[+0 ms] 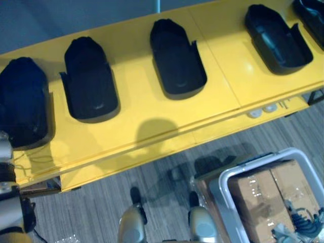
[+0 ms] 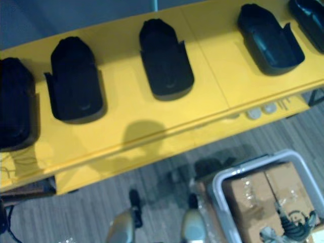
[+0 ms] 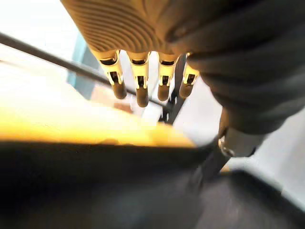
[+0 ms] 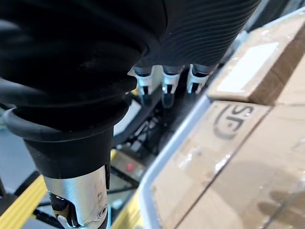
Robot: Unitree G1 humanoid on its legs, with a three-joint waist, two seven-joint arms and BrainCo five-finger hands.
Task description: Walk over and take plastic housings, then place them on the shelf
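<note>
Worktop: a long yellow worktop (image 1: pixel 152 126) runs slantwise across the head views, glossy, with a seam between two panels right of its middle and a lower yellow strip along the front edge.
Plastic housings: five black plastic housings (image 1: pixel 177 58) lie in a row along the worktop, each apart from the next. The leftmost and rightmost are cut by the picture's edges.
Small parts: two pale round pieces (image 1: pixel 255 112) sit under the front edge, near the right end.
Floor: grey striped carpet (image 1: pixel 101 207) in front of the worktop.
Wall: a blue-grey wall (image 1: pixel 76 15) behind the worktop.
Bin: a white-rimmed bin (image 1: pixel 225 177) stands on the floor at the right, well below the worktop, holding taped cardboard boxes (image 1: pixel 258 197).
Left hand: the left hand (image 3: pixel 138 81) has its fingers straight and loose with nothing in them. The yellow surface lies past them, with a blurred dark mass nearer the camera.
Right hand: the right hand (image 4: pixel 167 88) hangs beside the bin's rim and the boxes, fingers loose and holding nothing.
</note>
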